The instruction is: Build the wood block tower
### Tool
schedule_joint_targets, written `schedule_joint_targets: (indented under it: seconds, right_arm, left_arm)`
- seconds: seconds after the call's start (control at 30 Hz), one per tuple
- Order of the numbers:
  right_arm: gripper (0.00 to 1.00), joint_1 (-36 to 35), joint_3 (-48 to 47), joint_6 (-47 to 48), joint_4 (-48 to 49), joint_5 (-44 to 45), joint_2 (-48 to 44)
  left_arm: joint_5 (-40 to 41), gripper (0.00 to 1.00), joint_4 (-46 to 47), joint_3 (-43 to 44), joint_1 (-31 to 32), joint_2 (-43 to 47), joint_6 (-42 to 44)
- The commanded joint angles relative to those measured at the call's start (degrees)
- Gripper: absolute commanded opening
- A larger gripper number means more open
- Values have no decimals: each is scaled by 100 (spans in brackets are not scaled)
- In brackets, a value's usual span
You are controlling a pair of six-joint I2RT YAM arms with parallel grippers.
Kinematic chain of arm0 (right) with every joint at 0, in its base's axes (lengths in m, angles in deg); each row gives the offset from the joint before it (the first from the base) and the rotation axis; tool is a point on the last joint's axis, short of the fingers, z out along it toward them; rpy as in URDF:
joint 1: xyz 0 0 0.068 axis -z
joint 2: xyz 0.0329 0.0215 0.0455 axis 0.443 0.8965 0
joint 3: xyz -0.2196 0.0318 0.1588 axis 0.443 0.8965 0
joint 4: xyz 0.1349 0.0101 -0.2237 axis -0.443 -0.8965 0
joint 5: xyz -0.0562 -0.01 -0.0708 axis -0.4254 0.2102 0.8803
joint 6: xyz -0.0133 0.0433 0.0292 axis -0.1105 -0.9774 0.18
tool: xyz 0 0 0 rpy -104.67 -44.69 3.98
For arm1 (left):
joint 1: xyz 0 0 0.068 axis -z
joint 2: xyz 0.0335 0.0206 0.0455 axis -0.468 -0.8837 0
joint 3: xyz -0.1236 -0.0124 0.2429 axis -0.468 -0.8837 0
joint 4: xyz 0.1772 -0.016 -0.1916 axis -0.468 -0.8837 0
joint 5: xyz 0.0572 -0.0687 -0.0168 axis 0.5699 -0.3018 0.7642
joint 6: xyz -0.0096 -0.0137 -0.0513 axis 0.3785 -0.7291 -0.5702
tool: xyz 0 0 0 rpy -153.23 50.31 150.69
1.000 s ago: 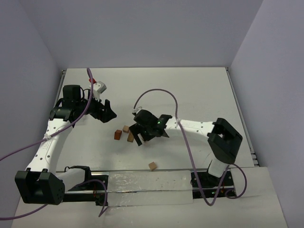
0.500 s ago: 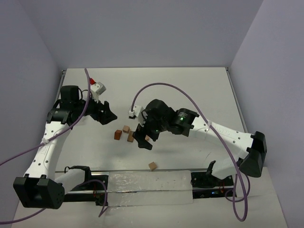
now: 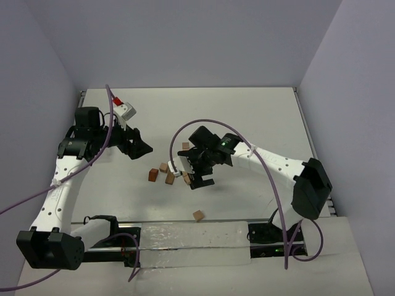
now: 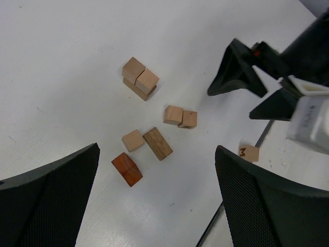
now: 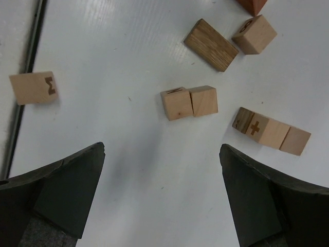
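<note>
Since half a second ago the right arm has folded back and turned its wrist, so the right gripper (image 3: 199,180) now hangs a little further right over the loose blocks. The left arm has risen slightly. The wood blocks (image 4: 154,128) lie where they were. At the left, the left gripper (image 3: 139,145) hovers above the white table (image 3: 259,117), and its fingers (image 4: 51,200) are spread wide with nothing between them. Just in front of it in the overhead view is a reddish block (image 4: 127,169), then a tan cube (image 4: 133,140) touching a brown cuboid (image 4: 158,143) that lies flat. Next comes a pair of tan cubes (image 5: 188,102) set side by side and touching, directly below the right gripper. Its fingers (image 5: 56,190) are also spread wide and grip nothing. Beyond the pair, toward the far wall, a short cluster (image 5: 271,131) of two tan cubes, one marked with a plus, against a darker piece lies on the table. Whether the cubes sit on that piece or beside it cannot be told. Well apart from the rest, near the table's front edge, a lone block (image 3: 198,215) with a dark mark lies by itself. All the other blocks rest on the table near its middle.
</note>
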Motion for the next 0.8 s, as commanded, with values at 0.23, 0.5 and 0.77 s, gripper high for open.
schedule_joint_targets:
  seconds: [0.23, 0.5, 0.77]
  right_arm:
    - [100, 209, -401, 1186, 209, -719, 935]
    - [100, 224, -635, 882, 541, -588, 1650]
    - [100, 236, -790, 574, 716, -569, 2009]
  left_arm:
    - [-929, 99, 140, 398, -198, -426, -165]
    - [-1032, 99, 301, 348, -250, -534, -290]
    - [-1056, 99, 231, 326, -265, -529, -238]
